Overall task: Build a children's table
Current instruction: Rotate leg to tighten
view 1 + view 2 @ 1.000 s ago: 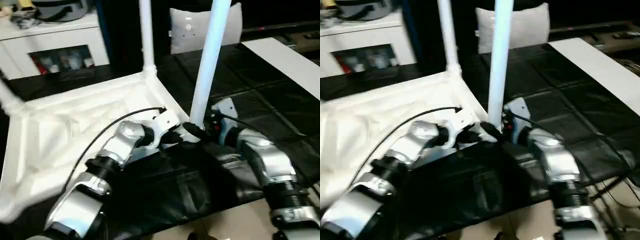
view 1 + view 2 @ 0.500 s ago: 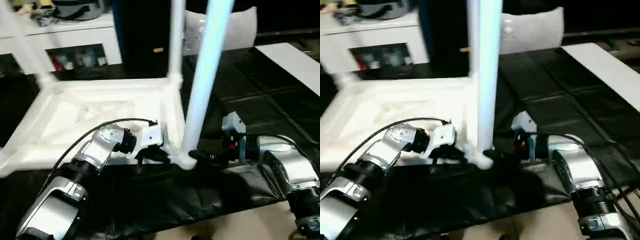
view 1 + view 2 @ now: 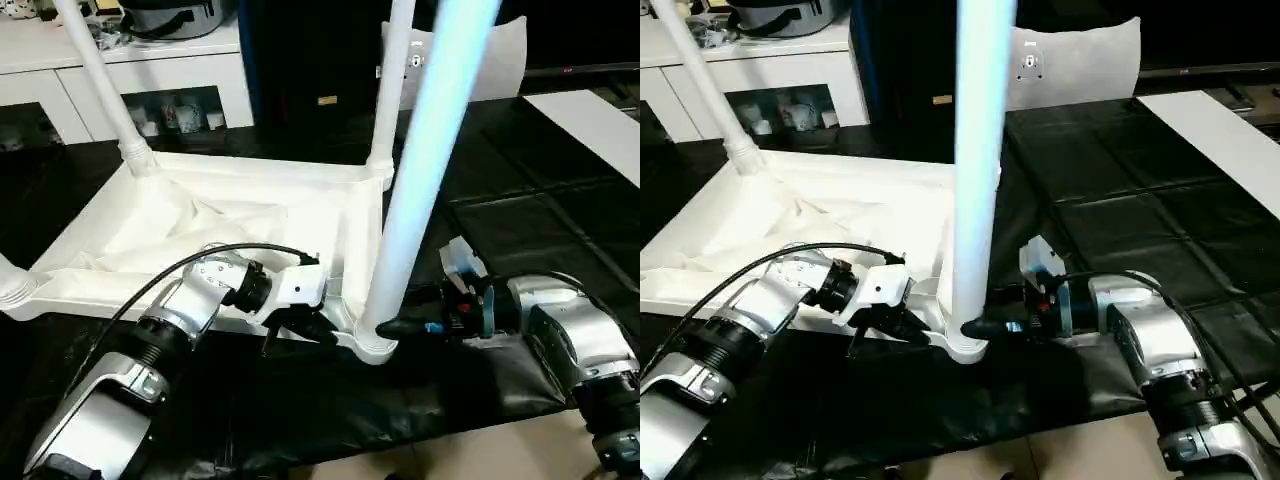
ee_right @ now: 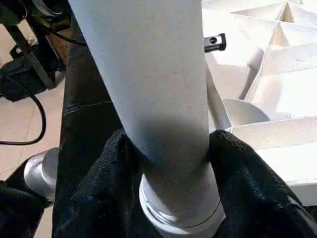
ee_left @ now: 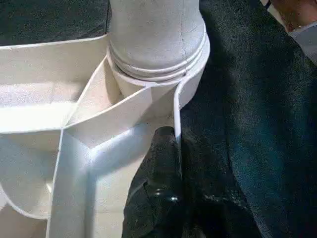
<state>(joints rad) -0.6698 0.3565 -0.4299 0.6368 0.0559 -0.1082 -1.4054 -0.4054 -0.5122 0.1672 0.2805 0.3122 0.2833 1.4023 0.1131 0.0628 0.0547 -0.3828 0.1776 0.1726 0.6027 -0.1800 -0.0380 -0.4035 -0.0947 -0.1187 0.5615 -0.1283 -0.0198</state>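
Observation:
The children's table top (image 3: pixel 200 220) lies upside down on the black-covered surface, ribbed underside up. White legs stand in its far left socket (image 3: pixel 100 80) and far right socket (image 3: pixel 390 90). Another leg's base (image 3: pixel 10 285) shows at the near left. The near right leg (image 3: pixel 420 170) rises from its corner socket (image 5: pixel 158 64). My left gripper (image 5: pixel 176 144) is shut on the thin rim wall of the top beside that socket. My right gripper (image 4: pixel 173 168) grips the foot of the near right leg, one black finger (image 4: pixel 114 168) on each side and pressed against it.
A white cabinet with glass doors (image 3: pixel 150 70) stands behind the work surface. A white board (image 3: pixel 590 115) lies at the far right, and a pale panel (image 3: pixel 500 50) stands at the back. The black cover ends near my forearms, with beige floor (image 3: pixel 480 450) and cables (image 4: pixel 20 79) below.
The camera has shifted, so the whole top now sits further into view. My right gripper's fingers have closed in around the foot of the near right leg. The left gripper keeps its hold.

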